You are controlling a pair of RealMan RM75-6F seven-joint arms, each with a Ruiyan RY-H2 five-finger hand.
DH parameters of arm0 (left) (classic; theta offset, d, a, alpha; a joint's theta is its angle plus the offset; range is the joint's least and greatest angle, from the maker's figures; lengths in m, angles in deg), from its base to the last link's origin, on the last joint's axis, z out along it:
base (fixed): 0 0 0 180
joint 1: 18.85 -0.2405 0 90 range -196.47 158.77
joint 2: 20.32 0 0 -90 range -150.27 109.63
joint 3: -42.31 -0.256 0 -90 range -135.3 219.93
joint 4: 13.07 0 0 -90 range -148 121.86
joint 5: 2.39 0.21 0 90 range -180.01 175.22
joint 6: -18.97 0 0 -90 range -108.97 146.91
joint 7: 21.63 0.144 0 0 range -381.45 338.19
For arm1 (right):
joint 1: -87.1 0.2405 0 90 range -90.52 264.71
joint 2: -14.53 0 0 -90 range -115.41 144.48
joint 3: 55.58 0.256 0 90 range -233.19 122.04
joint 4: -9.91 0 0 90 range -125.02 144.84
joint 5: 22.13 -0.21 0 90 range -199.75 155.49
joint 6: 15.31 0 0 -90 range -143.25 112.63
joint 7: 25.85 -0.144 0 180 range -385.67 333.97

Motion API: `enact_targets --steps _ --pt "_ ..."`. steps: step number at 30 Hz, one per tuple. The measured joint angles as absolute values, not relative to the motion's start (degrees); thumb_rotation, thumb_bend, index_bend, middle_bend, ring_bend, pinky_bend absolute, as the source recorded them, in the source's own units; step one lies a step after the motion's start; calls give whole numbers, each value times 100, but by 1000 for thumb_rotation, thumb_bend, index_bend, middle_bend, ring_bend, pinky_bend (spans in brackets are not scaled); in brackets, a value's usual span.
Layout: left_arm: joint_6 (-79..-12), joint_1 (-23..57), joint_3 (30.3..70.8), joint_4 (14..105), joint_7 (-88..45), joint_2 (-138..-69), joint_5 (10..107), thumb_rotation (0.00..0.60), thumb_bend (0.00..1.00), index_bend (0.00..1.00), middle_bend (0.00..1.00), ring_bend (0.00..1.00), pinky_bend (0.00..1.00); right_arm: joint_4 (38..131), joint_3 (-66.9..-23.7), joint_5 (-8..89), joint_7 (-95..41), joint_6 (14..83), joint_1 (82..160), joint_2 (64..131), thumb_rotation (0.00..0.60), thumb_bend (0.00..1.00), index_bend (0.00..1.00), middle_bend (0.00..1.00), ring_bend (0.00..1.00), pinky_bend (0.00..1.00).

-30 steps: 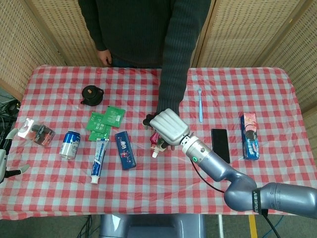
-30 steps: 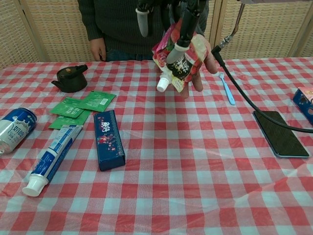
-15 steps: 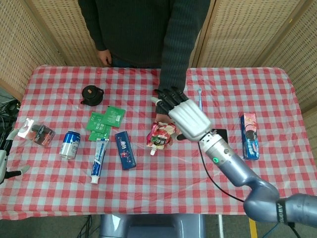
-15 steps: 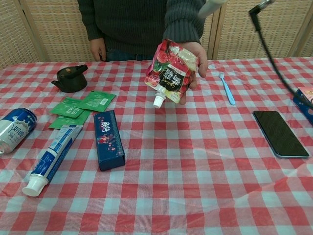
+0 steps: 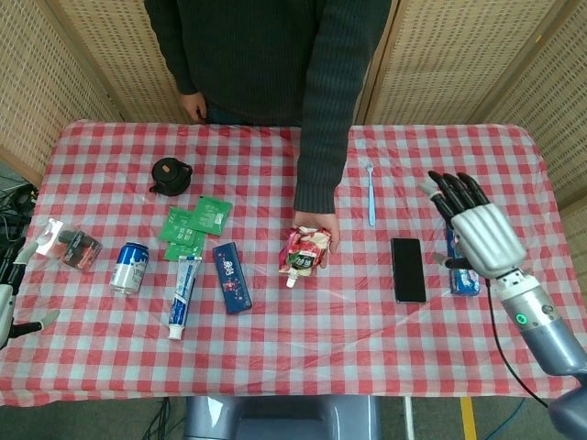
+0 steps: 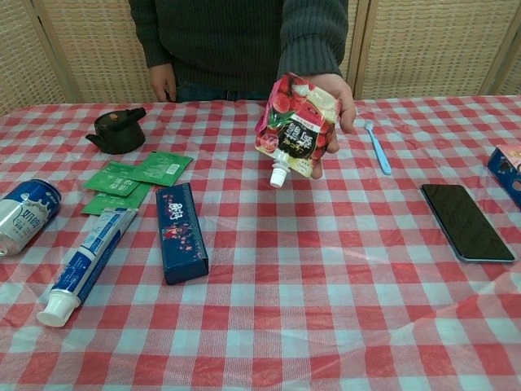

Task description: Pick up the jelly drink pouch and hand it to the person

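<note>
The handover looks done: the jelly drink pouch (image 6: 296,125) lies in the person's hand (image 6: 332,104), spout down, held above the table (image 5: 303,357) near its middle; no robot finger touches it, so what remains, as a judgement, is only for the arm to settle clear of the person and the table's things. The right hand (image 5: 479,230) hangs over the right side of the table, above the snack box (image 5: 461,275) and just right of the phone (image 5: 408,269), well apart from the pouch; its fingers are spread and extended toward the far edge, holding nothing, the back of the hand facing up in the head view, the forearm running off to the near right. The left hand (image 5: 11,307) shows only as a sliver at the far left edge; its fingers are spread apart.
</note>
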State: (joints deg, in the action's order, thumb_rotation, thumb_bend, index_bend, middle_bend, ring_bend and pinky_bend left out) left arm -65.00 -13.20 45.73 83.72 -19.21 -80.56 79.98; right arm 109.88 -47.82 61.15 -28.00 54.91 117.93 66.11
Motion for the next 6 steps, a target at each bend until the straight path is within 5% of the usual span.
enact_targets --steps 6 --pt "-6578 -1369 4521 8365 -1962 -8057 8112 600 0 0 0 0 0 9788 -5255 6390 -3102 6142 11016 7414 600 0 52 0 0 0"
